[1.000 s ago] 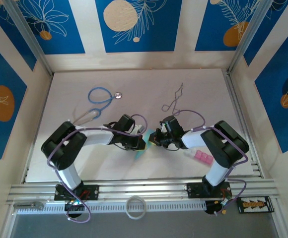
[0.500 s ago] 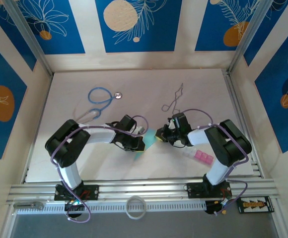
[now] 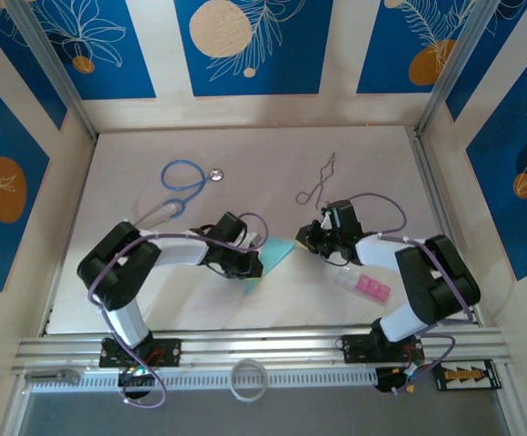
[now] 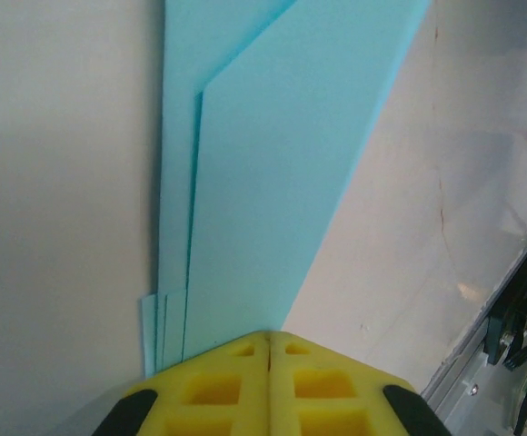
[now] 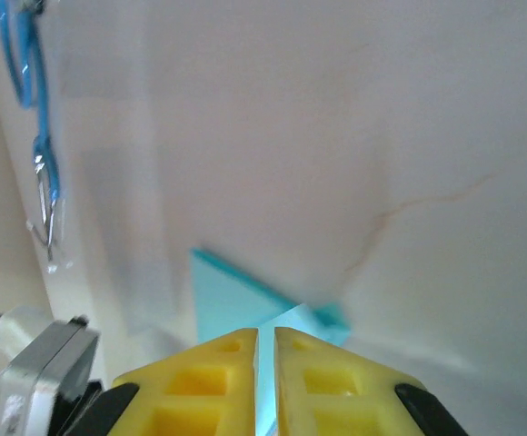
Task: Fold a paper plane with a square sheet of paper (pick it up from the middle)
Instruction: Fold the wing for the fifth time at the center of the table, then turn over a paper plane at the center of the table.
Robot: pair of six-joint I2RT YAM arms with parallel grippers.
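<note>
Top view: paper plane [image 3: 277, 253] lies just below centre of the frame on the white table [image 3: 245, 150], between the two grippers. Left gripper [image 3: 248, 263] is at its left end, right gripper [image 3: 311, 239] just off its right edge. Left wrist view: yellow fingers [image 4: 218, 391] pressed together, seam closed. The paper's broad face runs from the fingertips up the frame, with several folded layers stepped along its left edge. The near end of the paper meets the fingertips and looks to pass under them rather than between them. Right wrist view: yellow fingers [image 5: 209, 381] a thin slit apart, turquoise visible inside the slit, and a pointed corner of the paper sticking out just above the tips. Cannot tell whether this pair pinches the paper. Also on the table: blue-tubed stethoscope [image 3: 183, 177] at upper left, well apart from the paper, and pink blocks [image 3: 371, 286] at lower right, beside the right arm.
</note>
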